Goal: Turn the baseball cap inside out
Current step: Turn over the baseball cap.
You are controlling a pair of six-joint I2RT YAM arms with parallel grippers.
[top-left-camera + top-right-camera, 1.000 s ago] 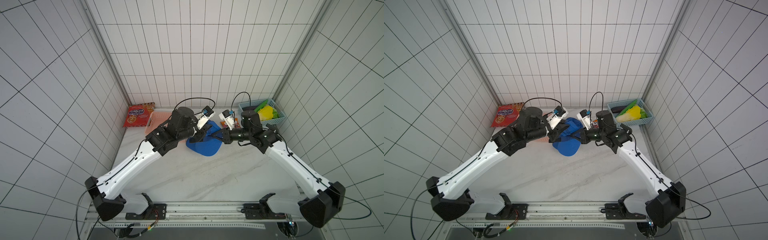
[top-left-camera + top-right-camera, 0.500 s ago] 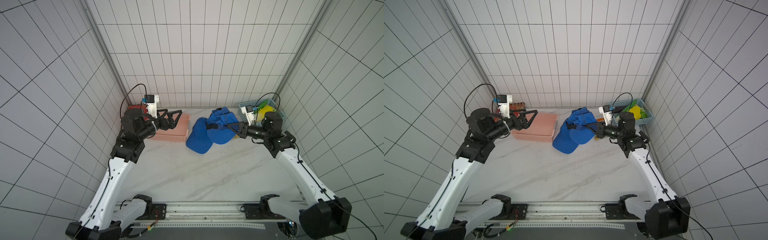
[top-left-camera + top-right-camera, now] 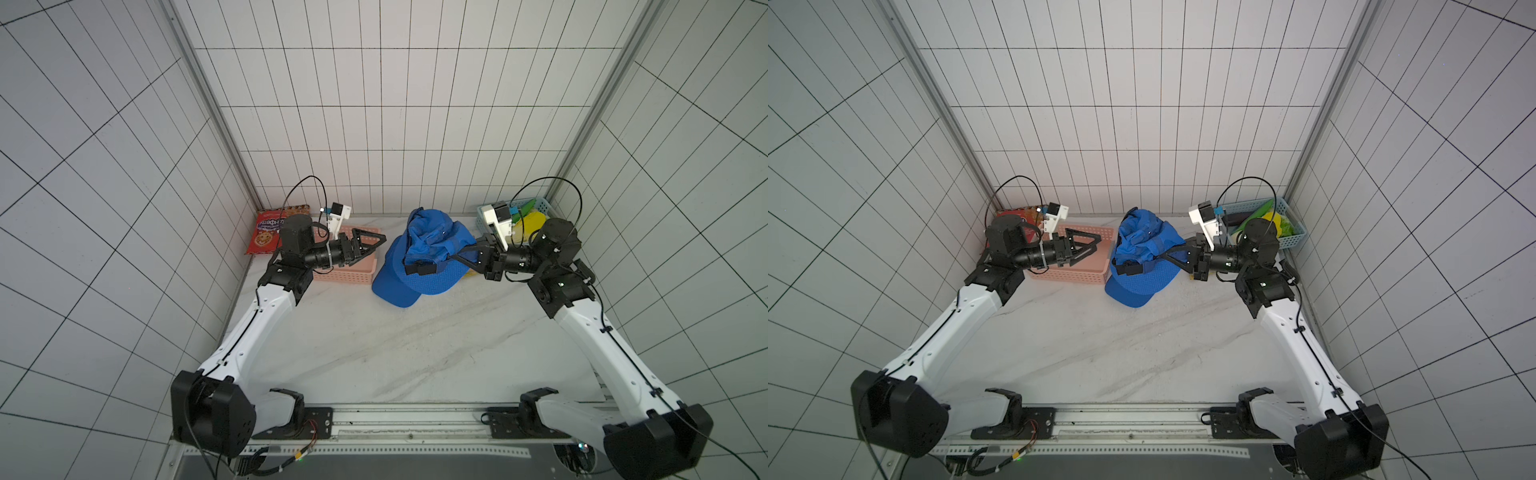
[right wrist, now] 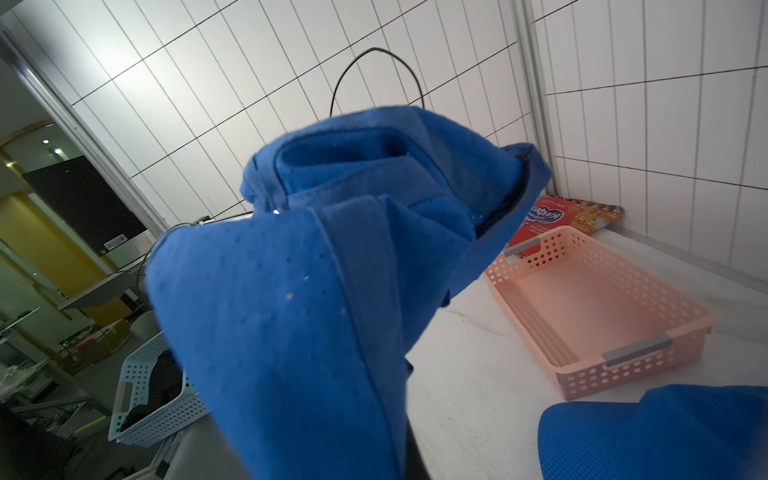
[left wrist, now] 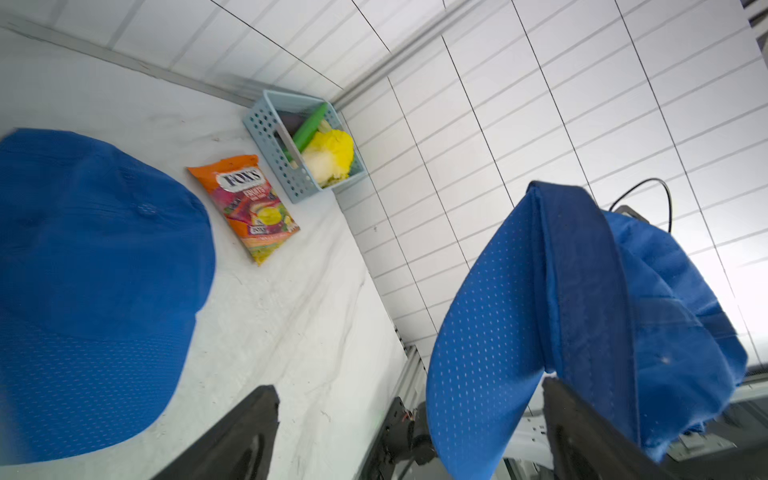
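Note:
A crumpled blue baseball cap (image 3: 432, 243) (image 3: 1142, 241) hangs above the table, its inner band and seams showing (image 4: 353, 216). My right gripper (image 3: 455, 257) (image 3: 1165, 255) is shut on its edge; in the right wrist view the cloth hides the fingers almost entirely. A second blue cap (image 3: 399, 286) (image 3: 1133, 286) (image 5: 83, 270) lies flat on the table underneath. My left gripper (image 3: 380, 239) (image 3: 1096, 240) (image 5: 409, 388) stands wide open over the pink basket, apart from both caps and holding nothing.
The pink basket (image 3: 345, 270) (image 4: 602, 316) sits at the back left, with a red snack bag (image 3: 266, 232) behind it. A blue basket (image 3: 1291, 237) (image 5: 270, 137) holding yellow and green items stands at the back right, beside an orange candy bag (image 5: 249, 208).
My left gripper let go of the cap, opened and drew back left over the pink basket. The right arm pulled back to the right, lifting the cap with it.

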